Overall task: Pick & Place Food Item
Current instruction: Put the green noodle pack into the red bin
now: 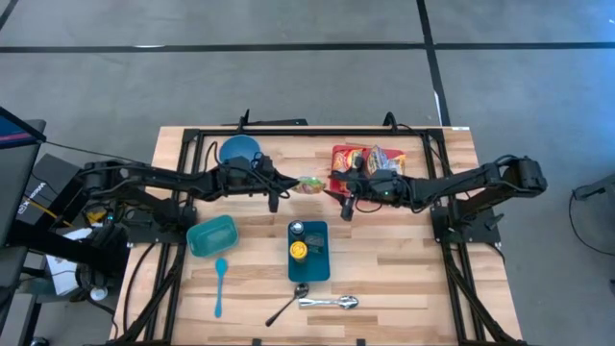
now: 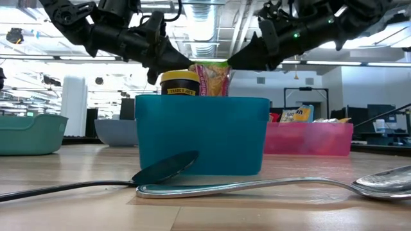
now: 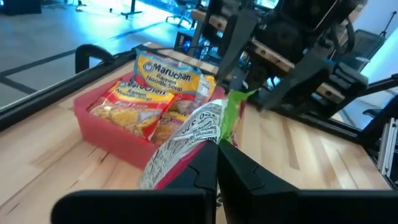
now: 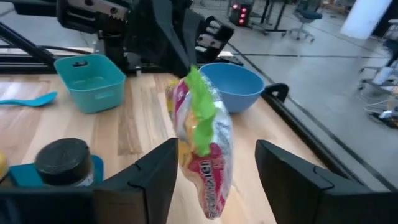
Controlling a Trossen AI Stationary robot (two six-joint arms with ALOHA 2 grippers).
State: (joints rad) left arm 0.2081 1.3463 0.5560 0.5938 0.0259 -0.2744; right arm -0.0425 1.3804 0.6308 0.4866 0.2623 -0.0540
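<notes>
Crinkly pink-and-green snack packet (image 4: 202, 155) is pinched by the closed left claw (image 1: 274, 199); right claw (image 4: 214, 180) gapes, so a handover could be fumbled

Past our left gripper (image 3: 217, 163), whose dark fingers are pressed together on one end of a crinkled snack packet (image 3: 196, 134), we see a red bin (image 3: 102, 127) holding Maruchan ramen packs (image 3: 163, 78) on the wooden table (image 3: 298, 155). The other arm (image 3: 298, 43) stands just beyond the packet.
</notes>
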